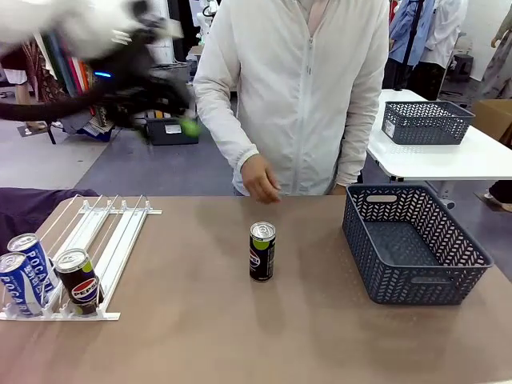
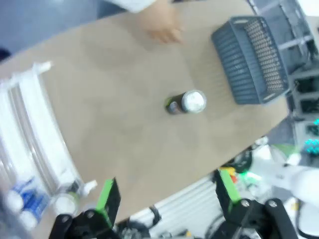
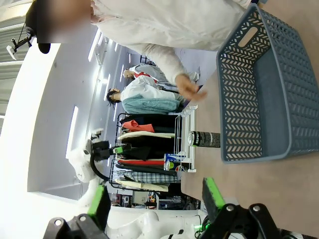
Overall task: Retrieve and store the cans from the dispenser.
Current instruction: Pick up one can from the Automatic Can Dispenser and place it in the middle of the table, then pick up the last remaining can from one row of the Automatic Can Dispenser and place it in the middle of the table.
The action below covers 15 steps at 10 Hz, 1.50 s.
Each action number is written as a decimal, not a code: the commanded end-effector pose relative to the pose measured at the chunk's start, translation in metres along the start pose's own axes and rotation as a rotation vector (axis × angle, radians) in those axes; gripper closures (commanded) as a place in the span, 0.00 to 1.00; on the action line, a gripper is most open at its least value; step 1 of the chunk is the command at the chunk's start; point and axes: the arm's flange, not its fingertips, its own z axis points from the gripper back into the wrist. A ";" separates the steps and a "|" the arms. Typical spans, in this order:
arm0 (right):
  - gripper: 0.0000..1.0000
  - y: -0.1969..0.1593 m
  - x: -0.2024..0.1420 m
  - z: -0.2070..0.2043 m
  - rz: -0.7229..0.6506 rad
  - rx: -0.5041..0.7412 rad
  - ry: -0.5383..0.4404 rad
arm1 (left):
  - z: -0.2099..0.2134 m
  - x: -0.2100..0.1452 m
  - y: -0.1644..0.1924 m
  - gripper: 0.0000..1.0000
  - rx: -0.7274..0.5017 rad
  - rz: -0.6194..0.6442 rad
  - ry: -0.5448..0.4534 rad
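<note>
One black can (image 1: 262, 251) stood upright on the tabletop (image 1: 200, 328) between dispenser (image 1: 118, 240) and basket (image 1: 424, 285), seemingly staged for storing. The left gripper (image 2: 167, 194) and right gripper (image 3: 155, 195) hovered, fingers spread wide, empty.

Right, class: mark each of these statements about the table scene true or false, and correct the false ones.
1. A lone can stands upright in the middle of the table. True.
2. The basket holds two cans. False: it is empty.
3. The rack holds two blue cans and a Pepsi can. True.
4. The left pincer is shut on a can. False: it is open and holds nothing.
5. The person's hand grips the lone can. False: it rests at the table's far edge, apart from the can.
</note>
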 end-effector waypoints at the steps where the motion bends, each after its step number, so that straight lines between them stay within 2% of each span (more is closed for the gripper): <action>1: 0.00 0.002 0.001 0.000 0.022 0.014 -0.001 | 0.046 -0.055 0.105 0.00 -0.084 0.172 -0.063; 3: 0.00 0.002 0.001 0.000 0.022 0.014 -0.001 | 0.083 -0.114 0.206 0.00 -0.366 0.262 -0.057; 4: 0.00 0.002 0.001 0.000 0.022 0.014 -0.001 | 0.084 -0.139 0.245 0.00 -0.468 0.300 -0.076; 5: 0.00 0.002 0.001 0.000 0.022 0.014 -0.001 | 0.081 -0.161 0.269 0.00 -0.502 0.380 -0.100; 6: 0.00 0.002 0.001 0.000 0.022 0.014 -0.001 | 0.075 -0.174 0.279 0.00 -0.524 0.404 -0.119; 7: 0.00 0.002 0.001 0.000 0.022 0.014 -0.001 | 0.063 -0.174 0.278 0.00 -0.468 0.410 -0.067; 8: 0.00 0.002 0.001 0.000 0.022 0.014 -0.001 | 0.087 -0.185 0.286 0.00 -0.499 0.379 -0.113; 15: 0.00 0.002 0.001 0.000 0.022 0.014 -0.001 | 0.087 -0.185 0.286 0.00 -0.499 0.379 -0.113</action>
